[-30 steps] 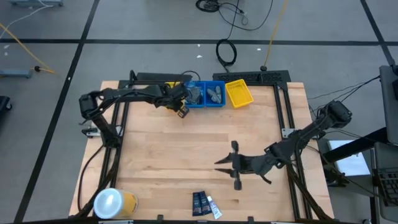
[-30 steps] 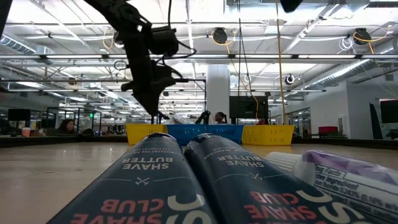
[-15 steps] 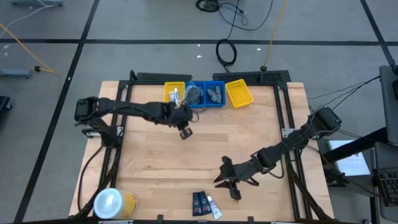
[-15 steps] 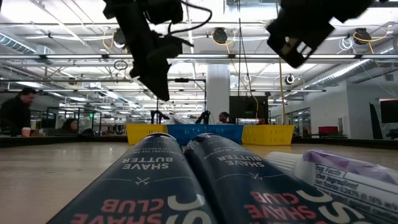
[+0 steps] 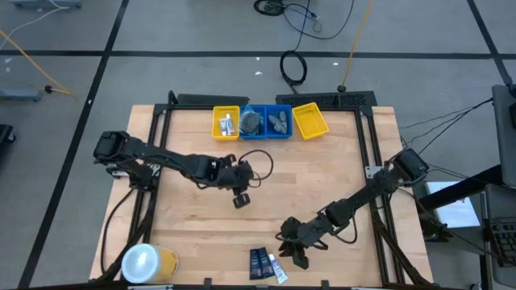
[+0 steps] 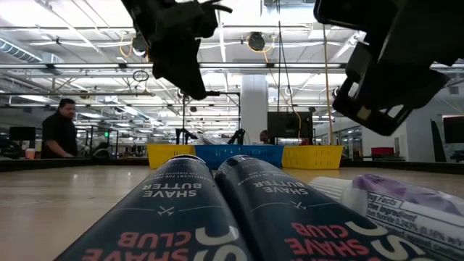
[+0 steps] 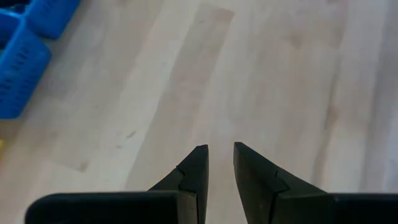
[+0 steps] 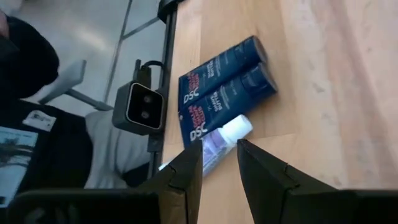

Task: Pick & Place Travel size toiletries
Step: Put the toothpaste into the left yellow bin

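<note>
Two navy packets and a white tube lie at the near edge, awaiting pickup. We see the right gripper just beside them, fingers parted and empty, apparently lining up a grasp. The left gripper hovers mid-table, fingers narrowly apart, holding nothing.

High view straight down, far; low view table-level, close on navy packets — shared with right wrist.

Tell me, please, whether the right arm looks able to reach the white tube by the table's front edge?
Probably yes: the right claw hangs open just beside the white tube, with nothing between them.
</note>
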{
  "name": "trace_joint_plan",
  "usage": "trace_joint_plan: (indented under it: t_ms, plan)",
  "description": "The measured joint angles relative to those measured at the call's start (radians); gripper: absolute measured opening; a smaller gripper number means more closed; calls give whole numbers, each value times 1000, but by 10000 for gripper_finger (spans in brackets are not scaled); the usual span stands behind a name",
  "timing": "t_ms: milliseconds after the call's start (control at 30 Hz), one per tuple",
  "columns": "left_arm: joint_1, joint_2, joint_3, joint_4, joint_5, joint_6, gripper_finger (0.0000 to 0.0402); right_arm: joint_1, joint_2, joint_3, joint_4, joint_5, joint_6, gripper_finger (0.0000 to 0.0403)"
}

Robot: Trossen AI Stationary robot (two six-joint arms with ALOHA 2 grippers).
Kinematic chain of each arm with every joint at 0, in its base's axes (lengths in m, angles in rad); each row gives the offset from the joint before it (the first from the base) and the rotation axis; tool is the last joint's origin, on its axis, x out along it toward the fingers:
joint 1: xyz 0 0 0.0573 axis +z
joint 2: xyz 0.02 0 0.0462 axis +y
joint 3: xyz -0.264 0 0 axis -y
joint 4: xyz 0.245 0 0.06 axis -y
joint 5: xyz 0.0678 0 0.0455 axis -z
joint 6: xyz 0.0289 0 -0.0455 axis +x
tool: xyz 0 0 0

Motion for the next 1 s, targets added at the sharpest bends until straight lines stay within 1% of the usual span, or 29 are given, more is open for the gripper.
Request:
trace_joint_plan:
  t_ms: [167, 267, 333, 467, 567, 733, 1000]
  plan:
    - [-41, 0, 0, 11, 0, -65, 77, 0, 48, 13, 4, -3, 70, 93]
    - [-63, 0, 0, 11, -1, -69, 77, 0, 65, 17, 8, -3, 98, 93]
    - [-75, 0, 0, 13, -1, -70, 77, -3, 78, 19, 45, -3, 119, 93]
    - [-94, 0, 0, 13, -21, -75, 76, -10, 101, 19, 99, -11, 141, 94]
    - [-106, 0, 0, 14, -52, -90, 77, -15, 127, 20, 99, -28, 161, 94]
    - [-119, 0, 0, 14, -55, -96, 76, -29, 167, 18, 116, -58, 179, 94]
    - [-125, 0, 0, 15, -55, -96, 77, -42, 170, 19, 121, -74, 185, 94]
